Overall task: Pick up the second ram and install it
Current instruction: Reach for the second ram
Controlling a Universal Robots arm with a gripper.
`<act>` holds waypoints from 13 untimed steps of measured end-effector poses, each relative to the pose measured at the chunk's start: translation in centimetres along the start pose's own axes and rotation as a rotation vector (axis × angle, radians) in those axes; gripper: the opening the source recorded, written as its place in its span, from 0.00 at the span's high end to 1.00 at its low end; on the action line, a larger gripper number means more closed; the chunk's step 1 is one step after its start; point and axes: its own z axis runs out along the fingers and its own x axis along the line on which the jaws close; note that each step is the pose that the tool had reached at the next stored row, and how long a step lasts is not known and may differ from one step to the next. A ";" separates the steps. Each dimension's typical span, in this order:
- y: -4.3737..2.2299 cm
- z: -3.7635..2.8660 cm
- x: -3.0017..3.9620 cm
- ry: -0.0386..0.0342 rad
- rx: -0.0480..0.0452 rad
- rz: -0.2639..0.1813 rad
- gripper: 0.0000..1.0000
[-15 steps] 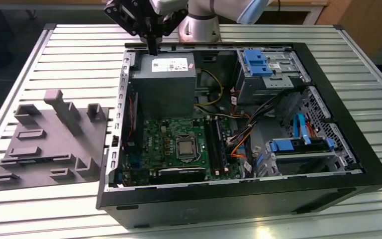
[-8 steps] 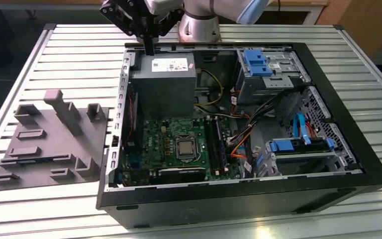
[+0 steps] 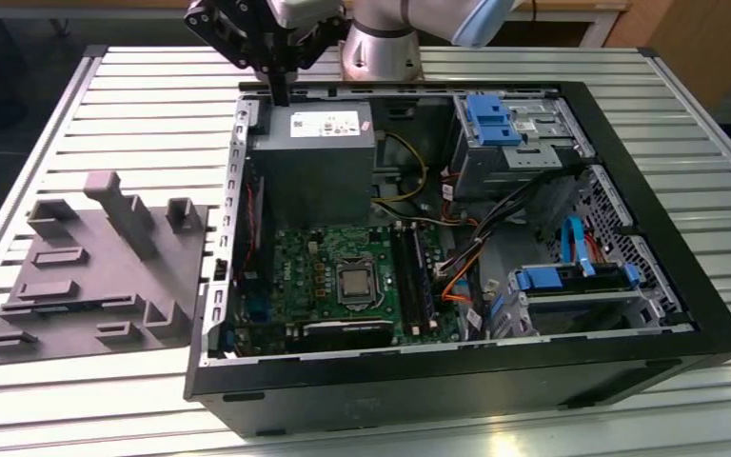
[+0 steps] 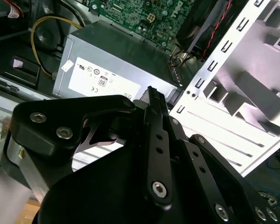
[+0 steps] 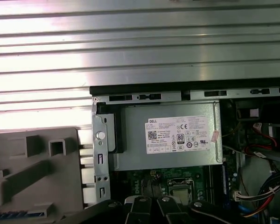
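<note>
The gripper hangs over the open computer case, at the wall farthest from the exterior camera, just above the corner of the grey power supply inside the case. Its jaws look drawn together to one narrow tip, with nothing that I can make out between them. The grey fixture plate lies outside the case, just beside its wall on the exterior view's left. A dark strip in one of the plate's long slots looks to be the second ram, well apart from the jaws.
</note>
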 end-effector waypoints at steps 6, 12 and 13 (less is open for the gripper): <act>-0.03 -0.01 0.44 0.0000 0.0000 0.000 0.89; -0.08 -0.03 1.05 0.0000 0.0000 0.000 0.89; -0.09 -0.03 1.14 0.0000 0.0000 0.000 0.89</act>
